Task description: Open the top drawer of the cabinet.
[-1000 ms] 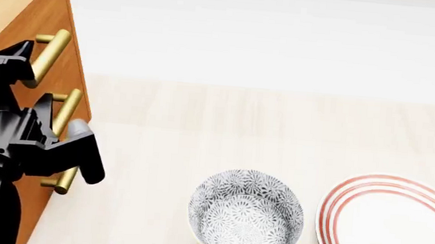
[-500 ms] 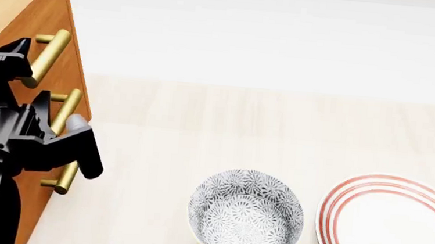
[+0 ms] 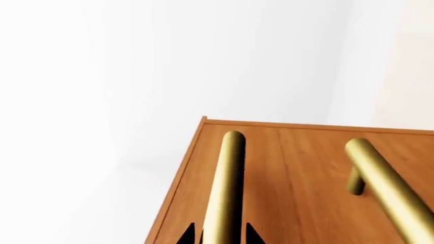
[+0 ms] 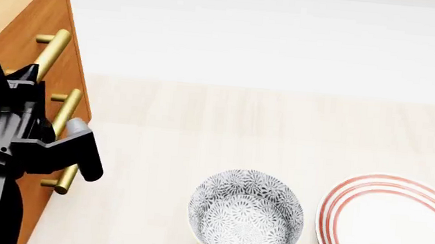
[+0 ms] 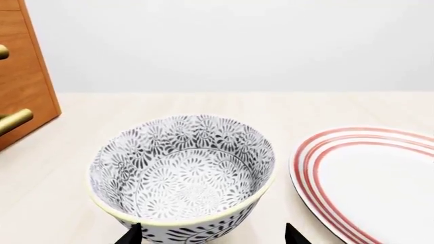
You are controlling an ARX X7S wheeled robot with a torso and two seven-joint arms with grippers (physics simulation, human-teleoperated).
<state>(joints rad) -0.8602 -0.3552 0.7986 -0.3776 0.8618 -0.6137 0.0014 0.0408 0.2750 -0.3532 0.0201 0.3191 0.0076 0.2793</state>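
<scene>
Beside the plate (image 4: 392,223), bowl (image 4: 246,214) (holding nothing)

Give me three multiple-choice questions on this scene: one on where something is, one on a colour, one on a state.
1. In the head view, where is the bowl relative to the plate?
A. to its left
B. on top of it
C. behind it

2. What colour are the plate's rings?
A. blue
B. red
C. green

3. What state is the bowl in?
A. upright and empty
B. tipped on its side
C. upside down

Answers:
1. A, the bowl stands left of the plate on the table.
2. B, red bands circle the white plate.
3. A, its patterned inside shows with nothing in it.
</scene>
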